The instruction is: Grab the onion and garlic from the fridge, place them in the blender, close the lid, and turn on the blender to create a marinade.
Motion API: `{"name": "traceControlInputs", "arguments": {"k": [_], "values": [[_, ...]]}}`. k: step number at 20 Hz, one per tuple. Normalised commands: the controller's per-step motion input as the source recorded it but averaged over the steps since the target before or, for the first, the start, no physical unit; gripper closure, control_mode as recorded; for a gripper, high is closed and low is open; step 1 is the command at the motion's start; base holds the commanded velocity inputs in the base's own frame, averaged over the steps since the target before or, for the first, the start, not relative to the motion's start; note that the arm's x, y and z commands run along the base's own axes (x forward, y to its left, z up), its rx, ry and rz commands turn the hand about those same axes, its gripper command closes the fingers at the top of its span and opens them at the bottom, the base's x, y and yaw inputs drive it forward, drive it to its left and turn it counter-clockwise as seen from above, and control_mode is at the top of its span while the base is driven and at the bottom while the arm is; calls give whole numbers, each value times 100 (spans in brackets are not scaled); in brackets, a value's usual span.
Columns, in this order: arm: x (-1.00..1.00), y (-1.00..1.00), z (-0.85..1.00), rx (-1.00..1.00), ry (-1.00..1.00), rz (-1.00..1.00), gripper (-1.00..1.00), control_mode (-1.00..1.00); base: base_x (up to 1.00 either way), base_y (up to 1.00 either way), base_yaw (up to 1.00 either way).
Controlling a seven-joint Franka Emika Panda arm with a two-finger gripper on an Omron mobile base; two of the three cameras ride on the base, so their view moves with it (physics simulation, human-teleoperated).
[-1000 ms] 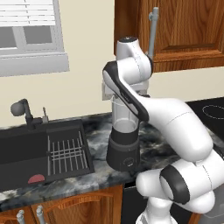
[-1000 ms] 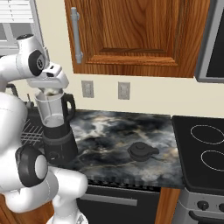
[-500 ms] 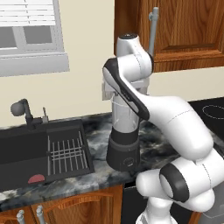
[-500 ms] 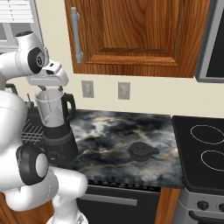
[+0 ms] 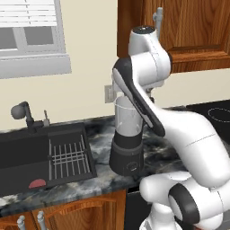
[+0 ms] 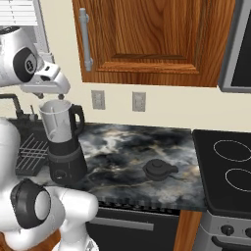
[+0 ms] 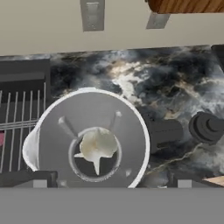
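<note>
Pale off-white garlic bulb [image 7: 98,145] lies at the bottom of the clear tapered blender jar [image 6: 58,122]; jaws hang apart just above its rim. Black domed lid [image 6: 159,169] rests on the marbled table [image 6: 127,147].

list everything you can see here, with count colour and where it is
blender: 1, clear jar on black base, on the counter beside the sink, lid off
garlic: 1, pale off-white, at the bottom of the blender jar
lid: 1, black, flat on the counter between blender and stove
counter: 1, dark marbled
sink: 1, black, left of the blender, with a wire rack and a reddish disc in it
faucet: 1, dark, behind the sink
wall outlets: 2, grey, on the wall behind the counter
upper cabinet: 1, brown wood with a grey handle
stove: 1, black top, right end of the counter
window: 1, white frame, above the sink
gripper: 1, white, above the open jar, jaws open, holding nothing
</note>
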Motion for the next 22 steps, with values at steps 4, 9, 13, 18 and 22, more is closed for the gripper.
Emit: {"name": "traceControlInputs", "arguments": {"k": [4,9,13,18,22], "values": [[-100,-67,0,2,-1,0,-100,-100,0,0,0],[-87,-98,-9,3,0,3,-100,-100,0,0,0],[-47,-75,-6,0,0,3,-100,-100,0,0,0],[0,0,0,0,0,0,-100,-100,0,0,0],[0,0,0,0,0,0,-100,-100,0,0,0]]}}
